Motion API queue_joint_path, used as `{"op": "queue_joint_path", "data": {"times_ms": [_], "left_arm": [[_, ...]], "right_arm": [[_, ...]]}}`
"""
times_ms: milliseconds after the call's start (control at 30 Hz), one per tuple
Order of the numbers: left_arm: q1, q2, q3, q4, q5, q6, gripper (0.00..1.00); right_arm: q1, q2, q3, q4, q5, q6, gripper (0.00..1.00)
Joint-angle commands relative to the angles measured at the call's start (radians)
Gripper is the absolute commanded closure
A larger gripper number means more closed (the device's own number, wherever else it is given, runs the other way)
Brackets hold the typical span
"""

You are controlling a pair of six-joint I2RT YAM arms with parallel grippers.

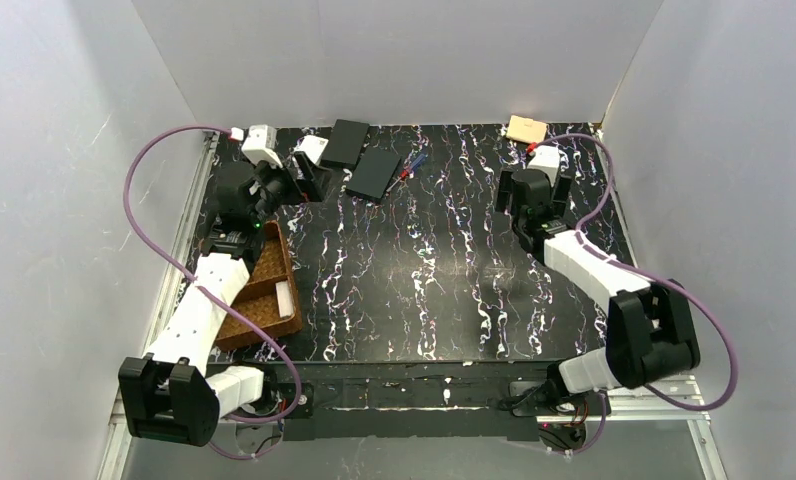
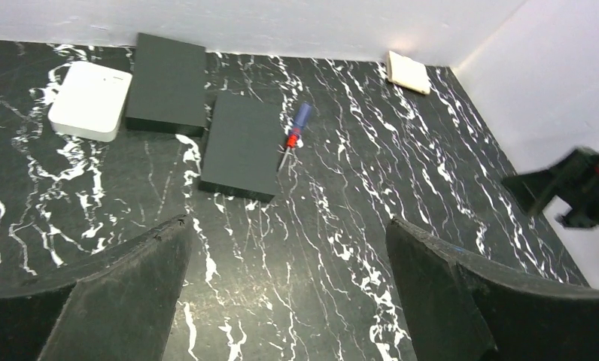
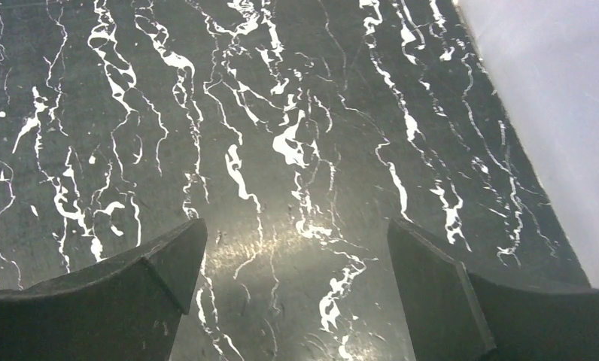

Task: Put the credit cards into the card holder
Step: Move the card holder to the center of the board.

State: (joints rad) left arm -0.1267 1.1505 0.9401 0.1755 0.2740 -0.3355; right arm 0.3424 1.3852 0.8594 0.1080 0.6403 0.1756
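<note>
Left gripper (image 2: 287,237) and right gripper (image 3: 296,241) gape wide, empty, over the white-veined black table (image 1: 424,280). The flat tan card holder (image 1: 526,128) lies far right; the left arm (image 1: 199,310) half-hides a woven tray (image 1: 269,275); cards indiscernible.

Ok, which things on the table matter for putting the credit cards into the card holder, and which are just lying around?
For the job: card holder, far right corner; credit cards, not clearly visible in any view.

Lying about: back black box; front black box; white box; screwdriver; woven tray at the left edge, contents unclear.
</note>
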Motion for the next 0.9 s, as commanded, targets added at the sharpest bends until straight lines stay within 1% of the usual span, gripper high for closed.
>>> {"op": "queue_joint_path", "data": {"times_ms": [0,167,267,300,400,500,567,700,867], "left_arm": [[-0.051,0.002,0.022,-0.02,0.025,0.072,0.01],[-0.106,0.005,0.017,-0.05,0.048,0.105,0.01],[-0.131,0.006,0.017,-0.067,0.056,0.123,0.01],[-0.142,0.009,0.018,-0.075,0.054,0.13,0.01],[-0.165,0.03,0.042,-0.123,0.032,0.153,0.01],[-0.171,0.052,0.053,-0.136,0.026,0.141,0.01],[-0.181,0.058,0.055,-0.136,0.045,0.135,0.01],[-0.206,0.055,0.062,-0.141,0.075,0.13,0.01],[-0.241,0.065,0.068,-0.142,0.101,0.128,0.01]], "right_arm": [[0.003,0.097,0.127,0.016,-0.025,0.043,0.0],[-0.019,0.263,0.327,-0.079,-0.096,0.056,0.0],[-0.068,0.361,0.436,-0.092,-0.19,0.089,0.0],[-0.086,0.395,0.47,-0.084,-0.244,0.106,0.0],[-0.161,0.502,0.573,-0.059,-0.389,0.191,0.0],[-0.224,0.616,0.671,-0.003,-0.486,0.334,0.0],[-0.244,0.692,0.752,0.016,-0.51,0.401,0.0],[-0.294,0.821,0.894,0.013,-0.5,0.504,0.0],[-0.38,0.938,0.965,0.043,-0.518,0.604,0.0]]}}
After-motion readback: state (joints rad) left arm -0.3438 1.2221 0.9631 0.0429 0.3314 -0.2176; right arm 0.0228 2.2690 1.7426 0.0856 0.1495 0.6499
